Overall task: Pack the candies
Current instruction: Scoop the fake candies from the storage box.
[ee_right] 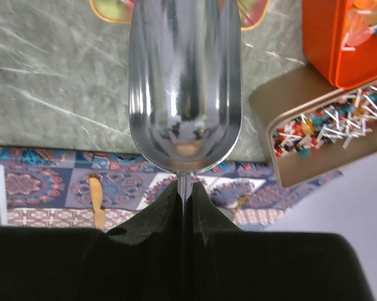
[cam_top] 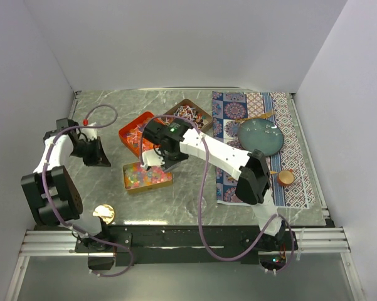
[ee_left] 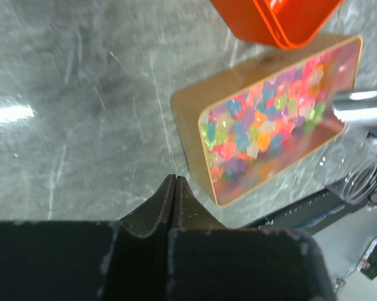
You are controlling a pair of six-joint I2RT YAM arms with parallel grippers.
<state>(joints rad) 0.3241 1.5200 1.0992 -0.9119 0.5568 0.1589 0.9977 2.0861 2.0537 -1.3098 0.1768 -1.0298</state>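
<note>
Bead-like multicoloured candies [ee_left: 263, 122] fill a gold tin [cam_top: 148, 177] in the middle of the table. Small wrapped candies [ee_right: 329, 122] lie in a brown tin [cam_top: 189, 115] at the back, and more lie in an orange tin [cam_top: 137, 135] beside it. My right gripper [ee_right: 185, 188] is shut on the handle of an empty silver scoop [ee_right: 185, 81], held over the right end of the gold tin [ee_right: 113, 9]. The scoop's tip also shows in the left wrist view [ee_left: 364, 106]. My left gripper [ee_left: 174, 182] is shut and empty, low over bare table left of the gold tin.
A patterned mat [cam_top: 263, 182] on the right carries a teal plate [cam_top: 261, 136], a gold spoon [cam_top: 263, 116] and a small orange cup [cam_top: 285, 177]. A round gold object [cam_top: 103, 213] sits near the left base. A clear container [ee_left: 357, 182] lies right of the gold tin.
</note>
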